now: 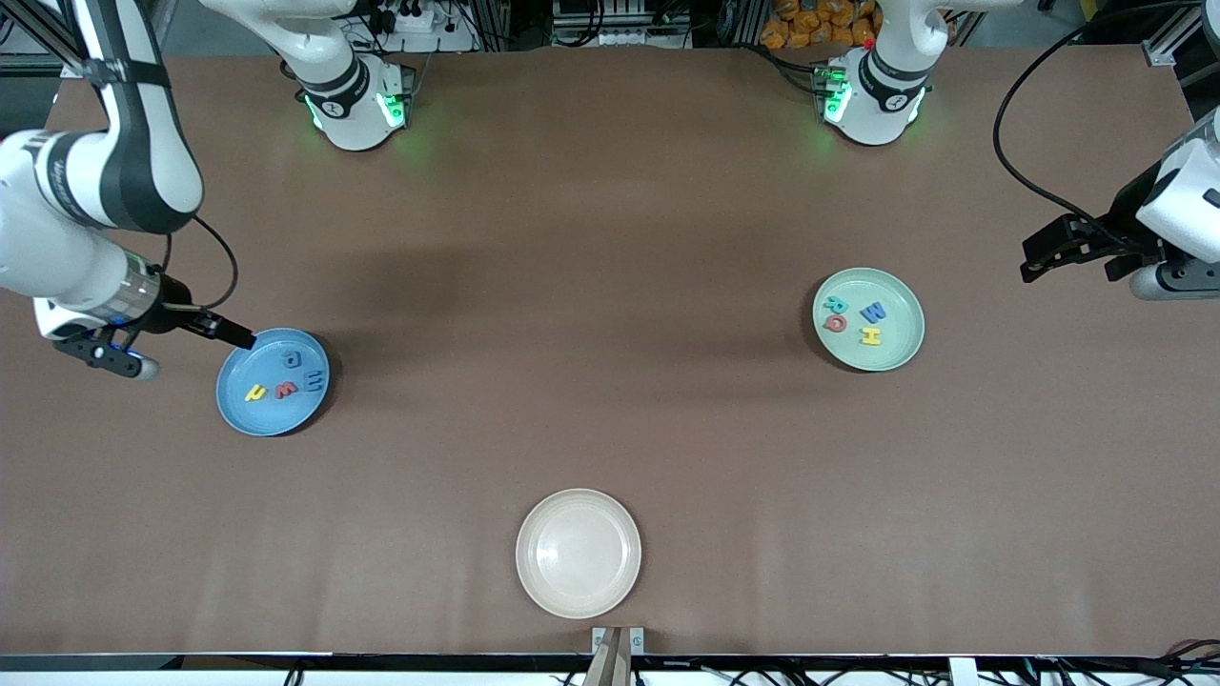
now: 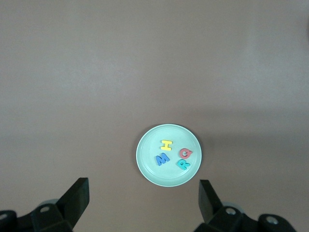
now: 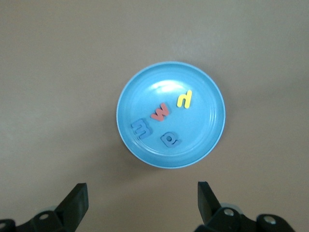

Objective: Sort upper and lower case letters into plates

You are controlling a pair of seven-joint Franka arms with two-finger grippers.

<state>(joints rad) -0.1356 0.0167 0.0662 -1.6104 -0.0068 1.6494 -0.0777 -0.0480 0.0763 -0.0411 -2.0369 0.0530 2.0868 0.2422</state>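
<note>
From the front, the blue plate (image 1: 273,382) lies toward the right arm's end of the table, the green plate (image 1: 868,318) toward the left arm's end, both with letters; the white plate (image 1: 579,552) is bare.

In the left wrist view, the left gripper (image 2: 144,199) is wide open and holds nothing.

In the right wrist view, the right gripper (image 3: 142,202) is also wide and empty. I think a low move could knock the blue plate.

Both wrist views cut off their own grippers' bodies. The right gripper's finger (image 1: 227,332) overlaps the round sky-blue plate's (image 1: 250,416) rim.
</note>
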